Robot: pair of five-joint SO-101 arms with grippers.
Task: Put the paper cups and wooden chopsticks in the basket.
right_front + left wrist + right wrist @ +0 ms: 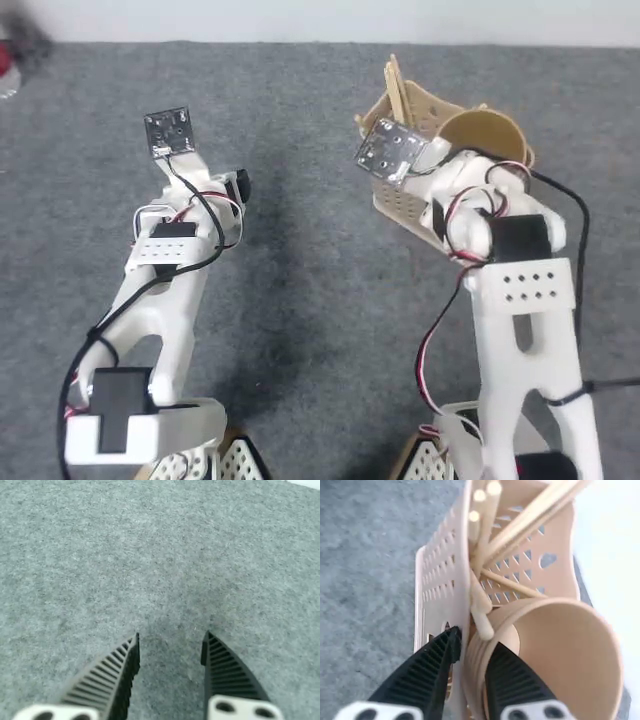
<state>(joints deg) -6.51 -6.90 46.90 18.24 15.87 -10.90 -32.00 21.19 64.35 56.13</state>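
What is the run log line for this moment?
left gripper: open, over grey mat | right gripper: at basket wall | paper cups: nested, in basket | wooden chopsticks: in basket, leaning

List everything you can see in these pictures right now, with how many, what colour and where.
basket: one, beige, perforated, far right of the mat, under the right arm.
paper cups: one nested stack, count unclear, tan, inside the basket.
wooden chopsticks: several, pale wood, leaning inside the basket beside the cups.
mat: one, grey, under everything.
red object: one, at the far left edge, too blurred to identify.
left arm: one, white, over bare mat on the left.
left tool: one, black, open, nothing in it.
right arm: one, white, over the basket.
right tool: one, black, at the cups' rim.
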